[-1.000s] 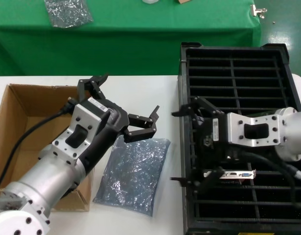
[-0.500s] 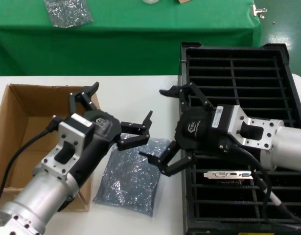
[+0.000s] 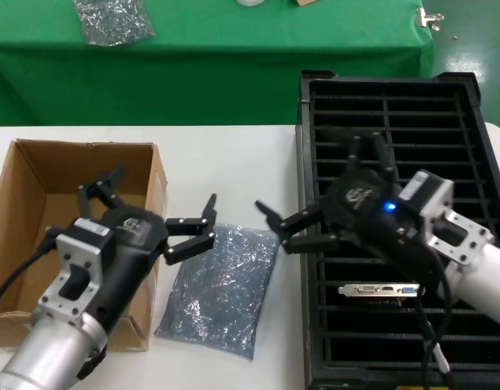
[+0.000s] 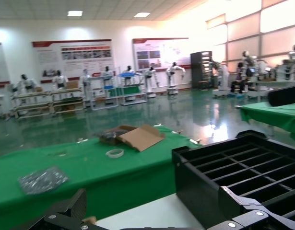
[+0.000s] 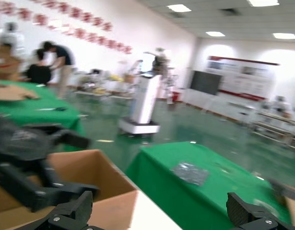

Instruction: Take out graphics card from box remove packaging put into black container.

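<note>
Graphics card point(image 3: 380, 289) in black container point(image 3: 469, 130), visible just below right gripper.

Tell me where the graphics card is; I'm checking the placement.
In the head view, the graphics card lies in the black container, near its front left, just below the right gripper.

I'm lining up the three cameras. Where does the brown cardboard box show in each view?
Head view: the box sits at the left, partly behind the left gripper.
Left wrist view: not in it.
Right wrist view: its open corner fills the lower left.
Shared landmark: the green-clothed table.
</note>
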You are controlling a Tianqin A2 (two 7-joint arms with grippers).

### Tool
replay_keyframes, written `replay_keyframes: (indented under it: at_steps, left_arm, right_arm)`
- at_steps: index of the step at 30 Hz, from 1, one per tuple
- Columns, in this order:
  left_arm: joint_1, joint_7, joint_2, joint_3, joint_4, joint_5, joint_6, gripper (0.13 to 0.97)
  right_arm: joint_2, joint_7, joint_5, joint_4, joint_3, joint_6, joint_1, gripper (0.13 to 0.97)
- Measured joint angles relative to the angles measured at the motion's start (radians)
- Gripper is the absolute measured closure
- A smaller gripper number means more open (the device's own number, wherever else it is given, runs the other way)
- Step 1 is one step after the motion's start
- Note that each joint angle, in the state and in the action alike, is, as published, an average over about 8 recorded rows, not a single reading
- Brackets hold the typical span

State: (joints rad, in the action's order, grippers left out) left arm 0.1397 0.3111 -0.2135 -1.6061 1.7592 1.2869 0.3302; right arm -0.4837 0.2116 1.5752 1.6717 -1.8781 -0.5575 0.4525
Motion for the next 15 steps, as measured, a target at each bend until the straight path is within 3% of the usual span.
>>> replay_keyframes:
  at_steps: [15]
  left_arm:
    - [-0.079,-0.175,-0.049,0.003,-0.09,0.289,-0.186,0.132]
  right_arm:
    - [0.103,-0.119,0.127,-0.04,0.157,0.314,-0.255,0.129]
